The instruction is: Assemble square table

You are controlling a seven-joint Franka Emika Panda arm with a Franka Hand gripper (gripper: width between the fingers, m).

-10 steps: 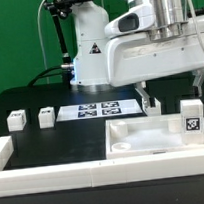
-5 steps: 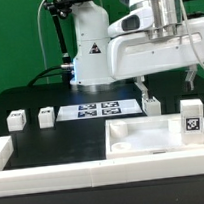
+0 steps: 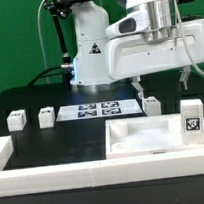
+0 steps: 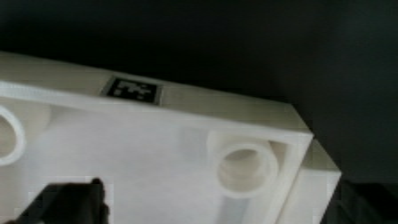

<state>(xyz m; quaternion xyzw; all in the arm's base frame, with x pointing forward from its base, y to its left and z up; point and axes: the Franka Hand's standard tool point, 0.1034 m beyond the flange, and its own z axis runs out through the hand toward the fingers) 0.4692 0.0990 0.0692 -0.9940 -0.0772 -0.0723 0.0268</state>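
The white square tabletop panel (image 3: 153, 136) lies rim-up at the exterior view's right, with a tag on its side. In the wrist view the tabletop panel (image 4: 160, 140) shows a tag (image 4: 134, 89) and a round leg socket (image 4: 249, 165). My gripper (image 3: 162, 85) hangs open and empty just above the panel's far part. Two dark fingers show in the wrist view. Three short white legs (image 3: 15, 120) (image 3: 46, 117) (image 3: 152, 106) stand in a row on the black table. A fourth tagged leg (image 3: 192, 117) stands in the panel's front right corner.
The marker board (image 3: 96, 111) lies flat between the legs at the back. The long white L-shaped rail (image 3: 86, 174) runs along the front edge and up the exterior view's left side. The robot's white base (image 3: 91, 56) stands behind.
The gripper has moved sideways above the panel, still open. The panel and legs have not moved.
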